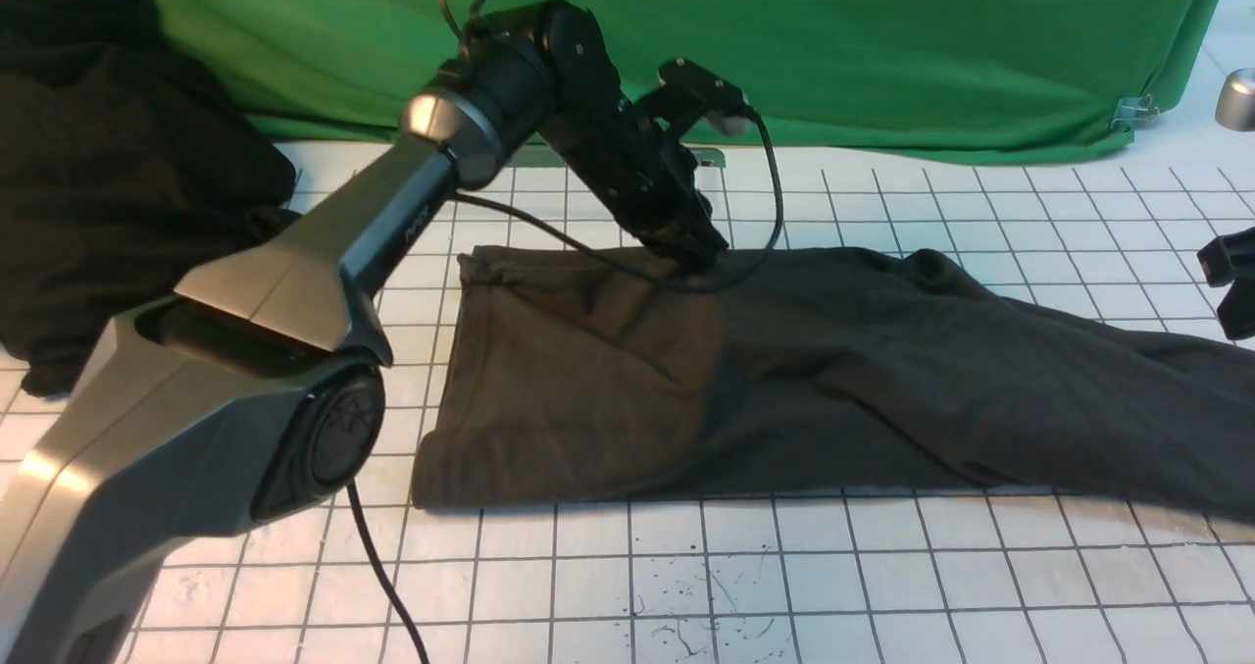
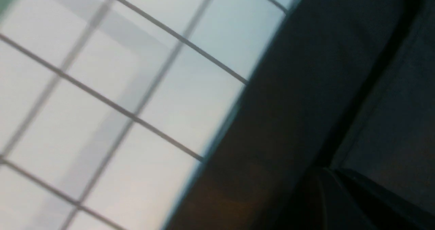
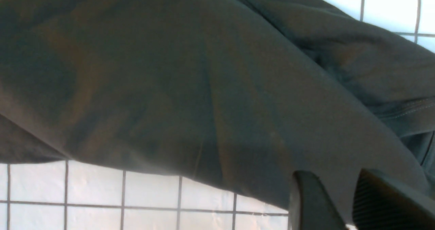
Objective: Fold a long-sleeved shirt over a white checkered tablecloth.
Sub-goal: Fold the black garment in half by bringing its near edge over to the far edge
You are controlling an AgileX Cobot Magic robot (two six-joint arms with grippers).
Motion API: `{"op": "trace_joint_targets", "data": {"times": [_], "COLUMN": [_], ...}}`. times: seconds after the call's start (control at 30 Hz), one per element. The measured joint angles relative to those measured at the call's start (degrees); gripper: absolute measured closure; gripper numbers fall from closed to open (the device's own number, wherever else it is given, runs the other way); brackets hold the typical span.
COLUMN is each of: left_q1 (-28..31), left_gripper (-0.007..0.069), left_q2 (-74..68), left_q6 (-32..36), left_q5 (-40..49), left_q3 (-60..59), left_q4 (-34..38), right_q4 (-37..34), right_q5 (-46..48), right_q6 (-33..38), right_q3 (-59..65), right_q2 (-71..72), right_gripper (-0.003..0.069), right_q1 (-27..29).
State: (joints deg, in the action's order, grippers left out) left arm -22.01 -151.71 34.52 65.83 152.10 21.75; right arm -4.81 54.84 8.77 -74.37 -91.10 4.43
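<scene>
Shirt (image 1: 608,399): dark grey, spread wide and wrinkled on the tablecloth (image 1: 726,586), from left of the middle to the right edge of the front view, which cuts it off
Shirt's left end: a seam runs down close to the side; the near corner bulges in a soft roll
Shirt's far edge: fairly straight behind the left gripper, with a small raised fold right of the middle
Shirt's right part: slants toward the near side; the right wrist view shows a smooth panel lying beside a stitched band of the same cloth
Left gripper (image 1: 701,252): clenched on the shirt near its far edge, fingertips together, a crease running up to them in the left wrist view
Right gripper (image 3: 334,196): released, fingers apart over the shirt, nothing grasped; only partly visible at the right edge of the front view
Tablecloth: white with dark grid lines, some dark specks on the near side of the shirt
Black bundle (image 1: 108,183): heaped at the far left, apart from the shirt, partly behind the left arm (image 1: 245,350)
Green cloth (image 1: 931,56): hangs across the back, a clip (image 1: 1135,112) at its lower right
Cable (image 1: 549,228): loops from the left arm past the gripper, in front of the shirt
</scene>
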Motion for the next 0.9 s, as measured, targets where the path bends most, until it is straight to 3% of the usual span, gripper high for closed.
{"op": "trace_joint_targets", "data": {"times": [0.63, 0.87, 0.9], "left_q1": [1.2, 1.2, 1.2], "left_gripper": [0.0606, 0.0447, 0.0386], "left_q2": [-0.3, -0.3, -0.1], "left_q6": [0.9, -5.4, -7.2], "left_q5": [-2.2, -1.9, -0.8], "left_q3": [0.9, 0.9, 0.9], "left_q4": [2.3, 1.5, 0.5], "right_q4": [0.3, 2.3, 2.4], "right_q5": [0.0, 0.3, 1.0], "right_q6": [0.1, -0.6, -1.1], "right_q3": [0.0, 0.0, 0.0], "right_q2": [0.0, 0.0, 0.0], "right_gripper": [0.0418, 0.0298, 0.0244], "right_q1": [0.0, 2.2, 3.8]}}
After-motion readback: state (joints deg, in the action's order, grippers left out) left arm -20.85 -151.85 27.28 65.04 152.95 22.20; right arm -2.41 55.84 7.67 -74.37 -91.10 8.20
